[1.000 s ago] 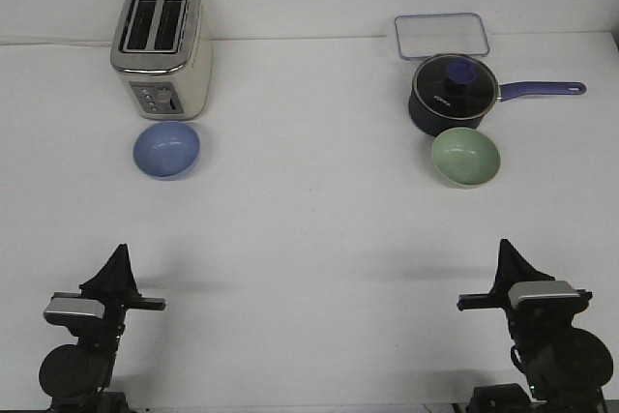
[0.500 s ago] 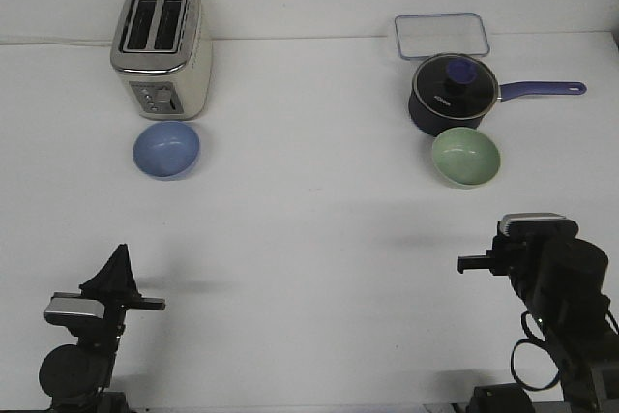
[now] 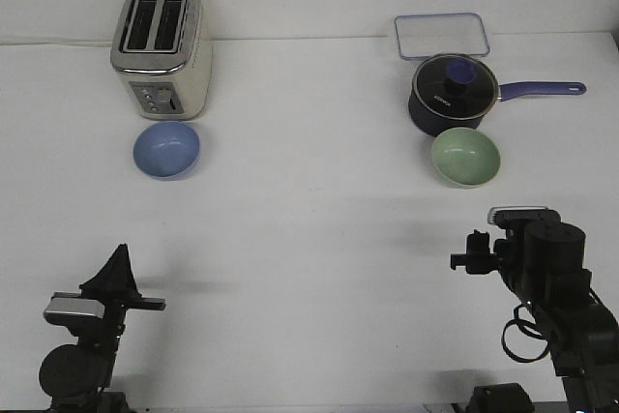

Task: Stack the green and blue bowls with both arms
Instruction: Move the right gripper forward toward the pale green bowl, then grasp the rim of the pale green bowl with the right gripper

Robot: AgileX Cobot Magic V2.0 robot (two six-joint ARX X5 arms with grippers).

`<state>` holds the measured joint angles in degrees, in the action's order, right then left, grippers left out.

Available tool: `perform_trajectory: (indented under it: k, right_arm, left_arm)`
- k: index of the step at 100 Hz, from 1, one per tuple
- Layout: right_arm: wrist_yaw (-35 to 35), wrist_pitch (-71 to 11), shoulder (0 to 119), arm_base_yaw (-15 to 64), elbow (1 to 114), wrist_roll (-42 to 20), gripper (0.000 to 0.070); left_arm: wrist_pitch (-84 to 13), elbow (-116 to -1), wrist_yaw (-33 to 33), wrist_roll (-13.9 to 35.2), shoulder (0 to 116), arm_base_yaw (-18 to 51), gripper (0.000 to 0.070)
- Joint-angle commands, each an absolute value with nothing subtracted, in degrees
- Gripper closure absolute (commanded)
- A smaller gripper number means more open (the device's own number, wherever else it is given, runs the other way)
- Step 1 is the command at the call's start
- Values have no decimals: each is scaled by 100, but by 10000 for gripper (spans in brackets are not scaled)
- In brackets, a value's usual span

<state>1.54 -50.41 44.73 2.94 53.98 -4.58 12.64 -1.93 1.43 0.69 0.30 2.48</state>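
The pale blue bowl (image 3: pixel 166 149) sits upright on the white table at the left, just in front of the toaster. The pale green bowl (image 3: pixel 465 158) sits upright at the right, just in front of the saucepan. Both bowls are empty and far apart. My left gripper (image 3: pixel 120 260) rests low at the near left, its fingers meeting in a point, well short of the blue bowl. My right gripper (image 3: pixel 527 229) is raised at the near right, pointing toward the green bowl and a short way before it. Its fingers are in view at the left side of the wrist.
A cream and chrome toaster (image 3: pixel 162 48) stands at the back left. A dark navy saucepan (image 3: pixel 453 94) with a glass lid and a purple handle stands at the back right. A clear rectangular container (image 3: pixel 441 36) lies behind it.
My right arm has lifted from its rest pose and swung forward toward the green bowl. The left arm and both bowls have not moved.
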Motion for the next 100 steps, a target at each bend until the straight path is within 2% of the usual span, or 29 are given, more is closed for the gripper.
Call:
perform_trajectory:
  k: [1,25,69,80,100]
  right_arm:
    - [148,-5019,4506,292,5474,-517,204]
    - [154,-4694,5011,200,5798,-617,210]
    - [-73,-4077,8482,-871,7749,-180,220]
    - [-311,-3833,9139,-991,7922,-137,220]
    - [-322,-3594,10036,-1157,7953,-97,220]
  left_arm:
    - [1326,-80,128,8,23,248,688]
    - [1326,-80,128,8,23,248,688]
    - [1326,-80,126,8,23,248,688]
    - [1326,-80,126,8,23,248,688]
    - [1326,-80,128,8,23,248,688]
